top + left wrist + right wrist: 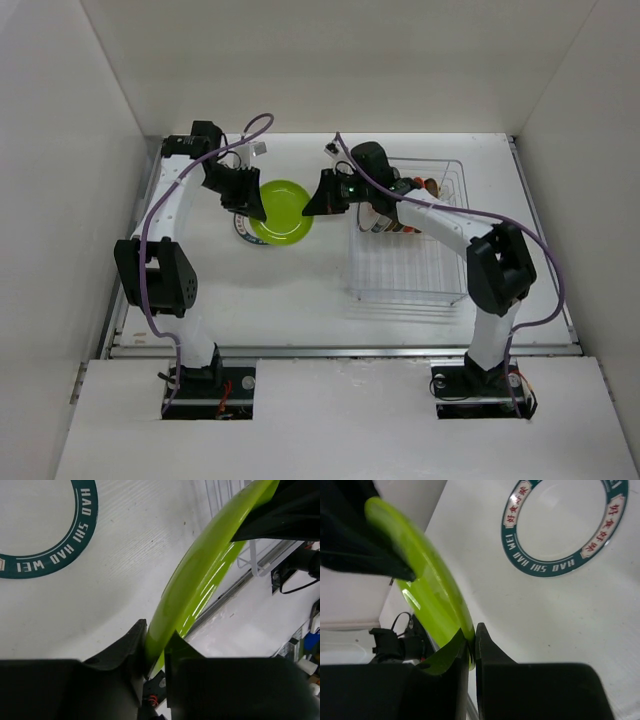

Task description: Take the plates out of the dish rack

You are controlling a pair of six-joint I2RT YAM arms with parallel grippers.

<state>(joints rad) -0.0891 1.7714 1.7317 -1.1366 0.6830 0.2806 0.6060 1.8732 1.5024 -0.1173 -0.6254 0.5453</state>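
Two grippers were at one plate at this instant: the lime-green round glossy plate (283, 212) sat between the arms, left of the clear wire-grid dish rack (405, 296) and fully out of it. It showed as a full disc from overhead and edge-on to both wrist cams. Right gripper (471, 641) was clamped tight on the rim nearest the rack. Left gripper (156, 656) had a finger on either side of the opposite rim but was still closing, not clamped yet, as far as wrist view showed. Judgement: mid hand-over. R arm serves the rack and L arm the drop area, hence L closing on the plate while only R holds it. Just below lay a white round plate with dark teal lettered rim (60, 562), flat on the white table (300, 300) and partly covered by the green plate from above. It was prob. the start of a stack, which would explain a transfer right over it. Other plates (402, 214) stood on edge at far left end of rack, count unclear. Next step would need L to clamp, then R to let go before L moved; if both pulled, the plate could twist. Glossy glaze + thin rim = slippery pinch.
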